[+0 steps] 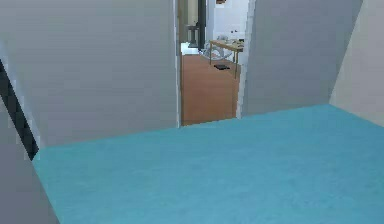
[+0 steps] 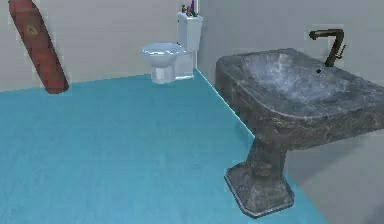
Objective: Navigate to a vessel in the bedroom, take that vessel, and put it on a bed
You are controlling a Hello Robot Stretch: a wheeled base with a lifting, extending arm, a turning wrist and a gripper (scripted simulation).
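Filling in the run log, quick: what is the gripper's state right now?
Gripper: cannot be told from these pictures.

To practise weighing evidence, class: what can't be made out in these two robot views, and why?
Forward view: the room past the open doorway is narrowed by grey walls; the pale wooden table is too small to detail.
Arm side view: the tall red cylinder loses its top to the upper edge; small items on the white toilet tank are too small to name; the grey stone pedestal sink is cut by the right edge.
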